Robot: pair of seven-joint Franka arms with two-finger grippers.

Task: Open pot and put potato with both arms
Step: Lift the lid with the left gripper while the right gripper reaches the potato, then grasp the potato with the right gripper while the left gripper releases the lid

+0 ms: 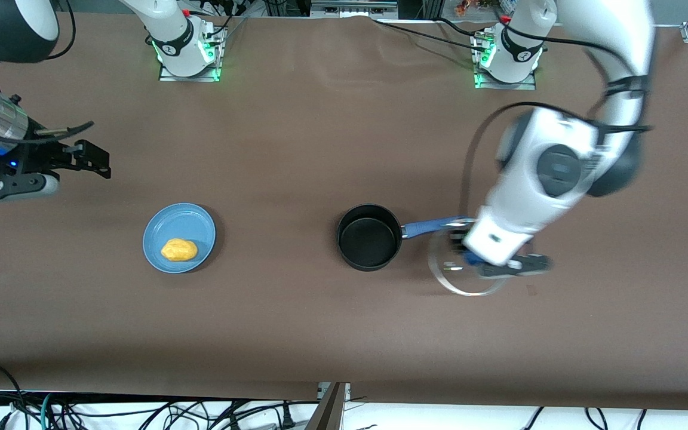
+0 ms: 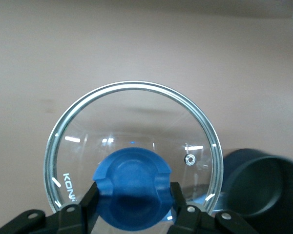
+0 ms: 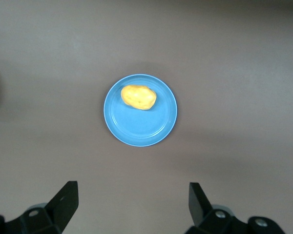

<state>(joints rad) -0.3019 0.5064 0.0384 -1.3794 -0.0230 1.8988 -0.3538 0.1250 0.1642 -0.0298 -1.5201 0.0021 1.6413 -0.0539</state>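
The black pot [image 1: 368, 237] stands open in the middle of the table, its blue handle [image 1: 430, 226] pointing toward the left arm's end. My left gripper [image 1: 469, 255] is shut on the blue knob [image 2: 132, 183] of the glass lid [image 1: 460, 288] and holds it over the table beside the handle's tip. The lid [image 2: 132, 105] and part of the pot [image 2: 263, 192] show in the left wrist view. The yellow potato [image 1: 178, 249] lies on a light-blue plate [image 1: 180, 216]. My right gripper [image 1: 90, 158] is open and empty over the table at the right arm's end. Its wrist view shows the potato [image 3: 138, 96].
The light-blue plate [image 3: 141, 129] sits toward the right arm's end from the pot, about level with it. The brown table [image 1: 296, 137] stretches between the plate and the pot. Cables hang below the table's front edge.
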